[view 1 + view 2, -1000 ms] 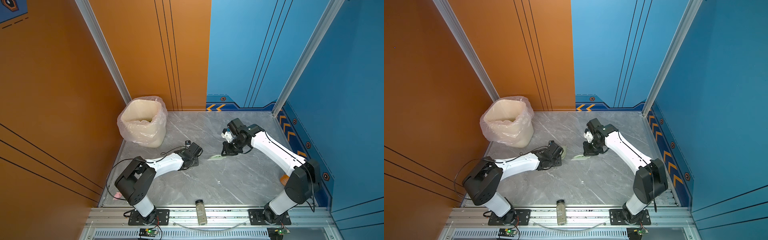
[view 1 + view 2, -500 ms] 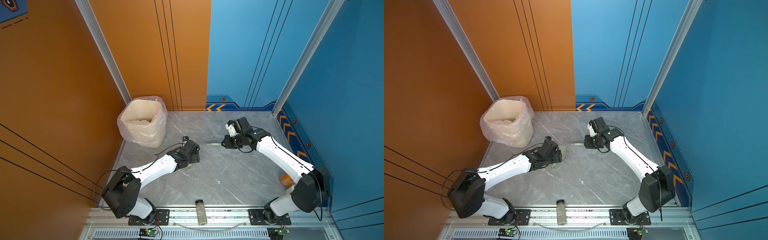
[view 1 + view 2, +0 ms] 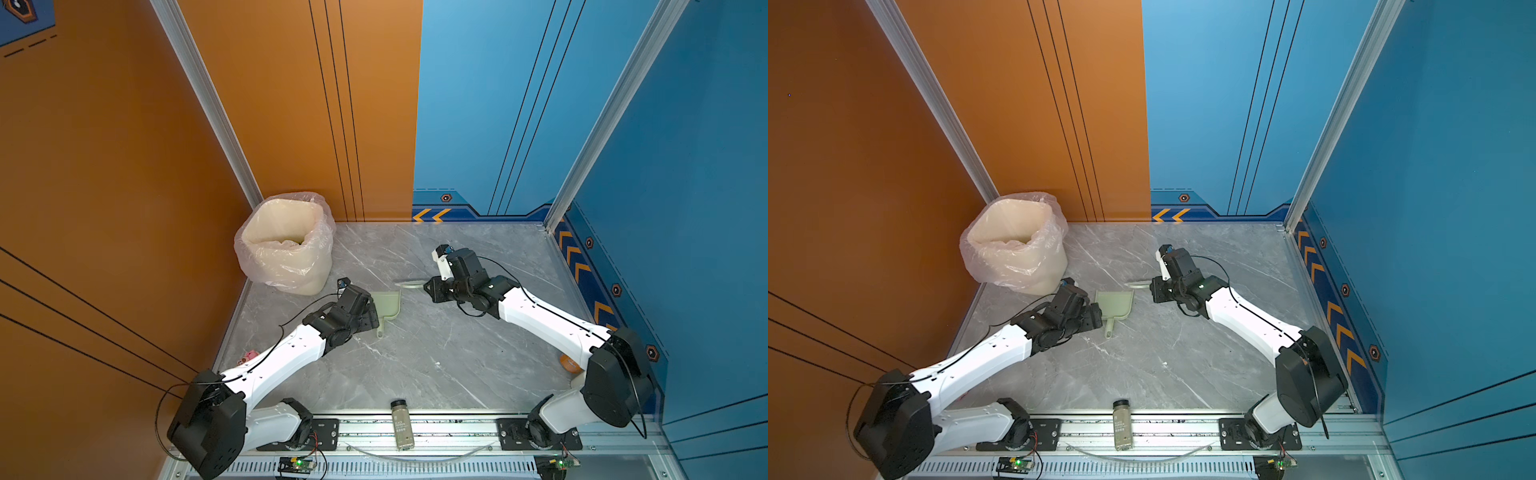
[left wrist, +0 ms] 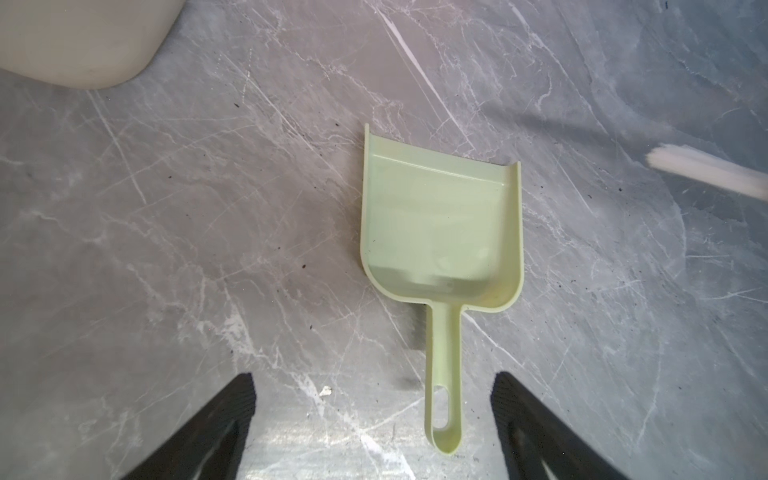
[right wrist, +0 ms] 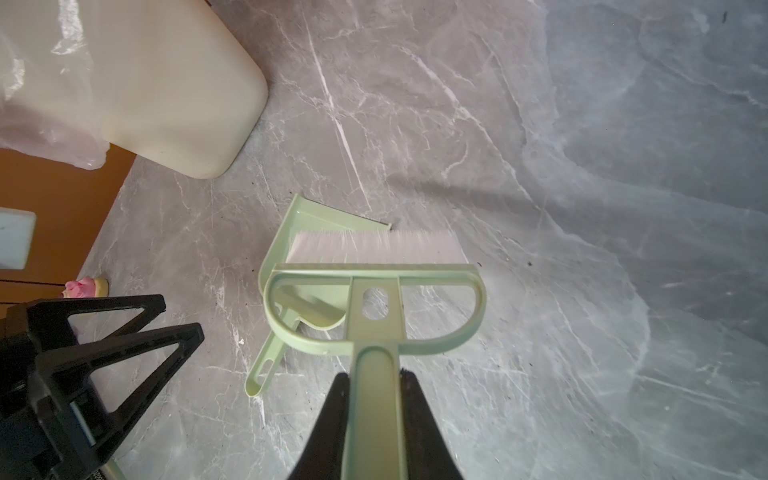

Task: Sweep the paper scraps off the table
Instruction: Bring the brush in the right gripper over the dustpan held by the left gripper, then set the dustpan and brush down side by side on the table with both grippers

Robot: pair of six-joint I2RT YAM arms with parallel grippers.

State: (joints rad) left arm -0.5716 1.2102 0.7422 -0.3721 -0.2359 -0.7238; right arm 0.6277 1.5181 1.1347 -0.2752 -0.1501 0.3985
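paper scraps: cannot be made out with certainty; a faint yellow-green patch low inside the bin [image 3: 286, 266] is too small to name.
worktop [image 3: 419, 365]: flat grey marble-patterned slab with white veins, smooth with a dull sheen, dotted with fine dark specks.
bin: cream plastic, rounded-square, upright, lined with a crinkled clear bag folded over the rim.
dustpan [image 4: 440, 224]: pale green moulded plastic, a shallow scoop with raised side walls and a thin handle ending in a slotted hole. It lies flat on the worktop near the bin's foot, not touching it.
left gripper [image 4: 374, 380]: black ribbed fingers stand wide apart on either side of the handle's end, clear of it.
brush [image 5: 376, 274]: same pale green plastic, D-shaped frame, straight handle, a row of stiff white bristles. It sits just past the dustpan's open mouth, on the side away from the bin.
right gripper [image 5: 375, 376]: clamped on the brush handle.
pig figurine [image 3: 249, 356]: small, pink, glossy, farther from the bin than the dustpan, at the worktop's edge.
bottle [image 3: 401, 424]: slim, clear, black-capped, far from the bin on the aluminium rail.
change: a second ago the left arm was over the dustpan, its gripper narrower and the dustpan hidden by it. Now the arm has drawn back up and to the left, the jaws have spread and the dustpan lies free. The brush has shifted nearer the bin.
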